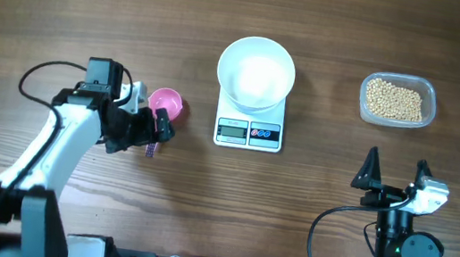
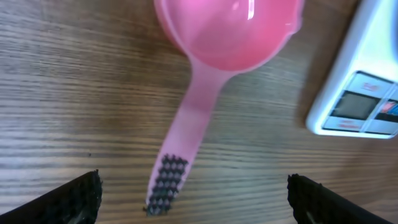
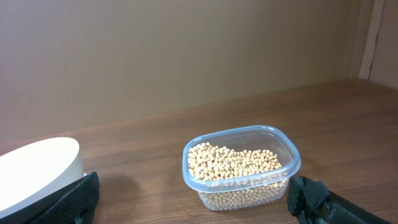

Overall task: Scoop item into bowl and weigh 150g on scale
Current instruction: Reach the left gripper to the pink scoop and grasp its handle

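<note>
Table point(image 1: 310, 203) of brown wood grain, viewed from above, carrying the following. Scale point(image 1: 250, 122) near the middle, display and buttons on the edge facing the arms, digits too small to read. Bowl point(image 1: 256, 74) standing on the scale, its rim overhanging the far edge, interior showing plain white. Beans point(image 1: 394, 100) heaped in a clear tub point(image 1: 430, 89) at the far right, well apart from the scale, with a broad band of bare wood between them. Pink scoop point(image 1: 165, 102) lying flat just left of the scale, a narrow strip of wood separating the two; its handle runs back toward the left arm and ends in a dark dotted grip. Left gripper point(image 2: 193, 199) above that handle end, fingers spread wide to either side and touching nothing; only their tips show at the bottom corners of the left wrist view, where the scale is cut off at the right. Right gripper point(image 1: 398, 161) near the front right, fingers likewise wide apart, well short of the tub. In the right wrist view the bowl is cropped by the left edge.
</note>
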Tool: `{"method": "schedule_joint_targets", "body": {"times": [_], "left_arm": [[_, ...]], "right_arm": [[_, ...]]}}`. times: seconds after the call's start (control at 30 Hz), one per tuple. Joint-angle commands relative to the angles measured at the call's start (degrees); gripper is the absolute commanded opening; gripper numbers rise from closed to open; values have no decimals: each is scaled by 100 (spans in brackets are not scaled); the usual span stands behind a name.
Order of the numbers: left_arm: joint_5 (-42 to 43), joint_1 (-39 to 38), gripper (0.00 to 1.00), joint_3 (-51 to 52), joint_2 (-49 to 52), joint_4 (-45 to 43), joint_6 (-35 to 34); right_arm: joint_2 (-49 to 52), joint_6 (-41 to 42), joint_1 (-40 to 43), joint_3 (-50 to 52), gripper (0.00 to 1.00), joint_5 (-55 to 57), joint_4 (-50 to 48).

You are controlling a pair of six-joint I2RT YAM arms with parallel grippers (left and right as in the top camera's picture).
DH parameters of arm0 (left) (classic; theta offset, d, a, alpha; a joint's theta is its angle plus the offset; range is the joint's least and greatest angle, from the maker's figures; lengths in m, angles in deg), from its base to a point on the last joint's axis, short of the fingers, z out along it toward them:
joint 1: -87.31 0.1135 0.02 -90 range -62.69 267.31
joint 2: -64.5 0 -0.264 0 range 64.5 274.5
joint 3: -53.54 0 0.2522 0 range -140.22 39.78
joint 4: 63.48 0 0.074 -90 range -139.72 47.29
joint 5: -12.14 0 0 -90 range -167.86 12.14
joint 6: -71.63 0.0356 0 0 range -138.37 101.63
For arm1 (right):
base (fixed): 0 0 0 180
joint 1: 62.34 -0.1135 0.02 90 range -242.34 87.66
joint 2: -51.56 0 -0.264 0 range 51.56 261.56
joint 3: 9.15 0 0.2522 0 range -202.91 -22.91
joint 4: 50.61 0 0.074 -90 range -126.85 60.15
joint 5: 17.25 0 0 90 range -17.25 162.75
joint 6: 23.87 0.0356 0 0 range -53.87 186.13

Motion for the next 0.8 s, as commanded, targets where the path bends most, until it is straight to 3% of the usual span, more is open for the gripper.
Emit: {"method": "schedule_joint_targets", "body": {"times": [0.0,0.23,0.3,0.33,0.4,0.57,0.67,0.77], "left_arm": [[-2,125,100,-57,402,-81,428],[577,348,98,-57,892,-374,1095],[575,348,93,-57,942,-474,1097],[575,348,85,-57,951,-514,1097],[573,348,77,-57,953,-573,1143],[575,348,70,-57,990,-621,1226],[577,348,56,-57,994,-656,1226],[697,348,54,-57,994,-726,1226]], "right_arm": [[-46,-68,-28,15,100,103,-22],[-46,-68,-28,15,100,103,-22],[-46,-68,-28,15,100,103,-22],[-46,-68,-28,15,100,103,-22],[-46,-68,-28,15,100,103,-22],[-46,-70,-28,15,100,103,-22],[-46,-68,-28,15,100,103,-22],[-46,-70,-28,15,100,103,-22]]}}
